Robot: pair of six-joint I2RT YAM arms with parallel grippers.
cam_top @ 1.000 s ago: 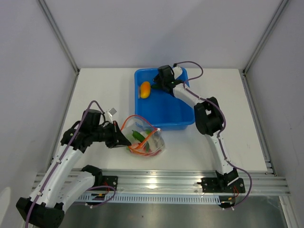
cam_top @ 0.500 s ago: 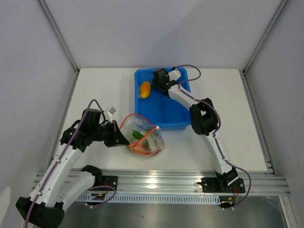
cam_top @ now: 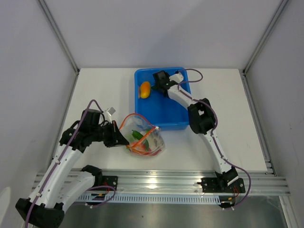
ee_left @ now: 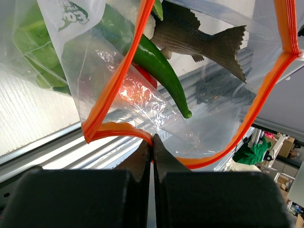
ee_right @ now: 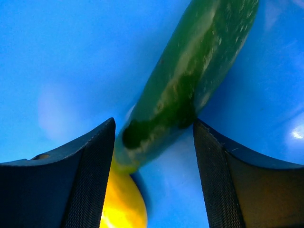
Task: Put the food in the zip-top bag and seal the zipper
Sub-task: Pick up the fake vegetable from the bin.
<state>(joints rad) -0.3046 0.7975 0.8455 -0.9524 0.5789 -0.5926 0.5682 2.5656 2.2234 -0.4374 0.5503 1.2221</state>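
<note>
The clear zip-top bag [cam_top: 145,140] lies on the white table in front of the blue tub [cam_top: 164,126]. My left gripper [cam_top: 124,139] is shut on the orange zipper strip [ee_left: 118,80] at the bag's mouth edge [ee_left: 152,140]. Inside the bag I see a green chili [ee_left: 156,61], a grey fish [ee_left: 190,35] and something red [ee_left: 142,83]. My right gripper [cam_top: 156,84] is down in the tub's far end, open, beside the orange-yellow mango [cam_top: 145,89]. In the right wrist view a green piece [ee_right: 190,71] lies between the fingers [ee_right: 154,126], meeting the yellow mango [ee_right: 121,204].
The tub floor [ee_right: 71,57] fills the right wrist view. A metal rail [cam_top: 156,183] runs along the table's near edge. Grey walls with metal posts close in the table on the left, right and back. A small white tag [cam_top: 112,112] sits by the left arm.
My right gripper has moved lower in the tub. The left gripper and the bag have barely moved.
</note>
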